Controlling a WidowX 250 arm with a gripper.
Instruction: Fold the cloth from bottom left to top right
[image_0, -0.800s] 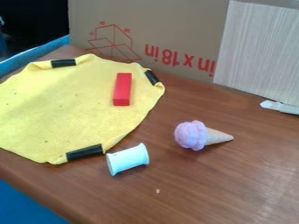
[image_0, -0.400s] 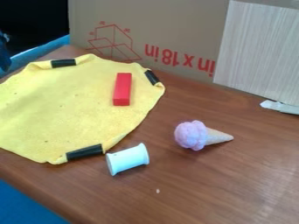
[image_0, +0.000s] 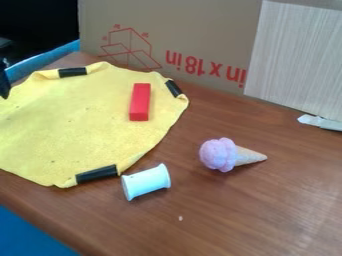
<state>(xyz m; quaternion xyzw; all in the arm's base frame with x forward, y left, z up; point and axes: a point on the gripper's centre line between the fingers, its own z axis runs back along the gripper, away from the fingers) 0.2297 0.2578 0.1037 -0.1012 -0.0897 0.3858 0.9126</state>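
Yellow, thin fabric cloth (image_0: 73, 125), spread on the brown wooden counter (image_0: 247, 215) under a red rectangular block (image_0: 139, 102), should handle light and floppy, best pinched by its lower-left edge (image_0: 23, 171), though whether the black pincer (image_0: 4, 87) is clenched or released I cannot tell.

Cloth (image_0: 73, 125) at left, yellow with dark specks; block (image_0: 139, 102) on it, solid red; spool (image_0: 146, 182) lower centre, white; ice cream (image_0: 232, 154) right of centre, pink-lilac scoop, tan cone; table (image_0: 220, 215) brown, wood-grained
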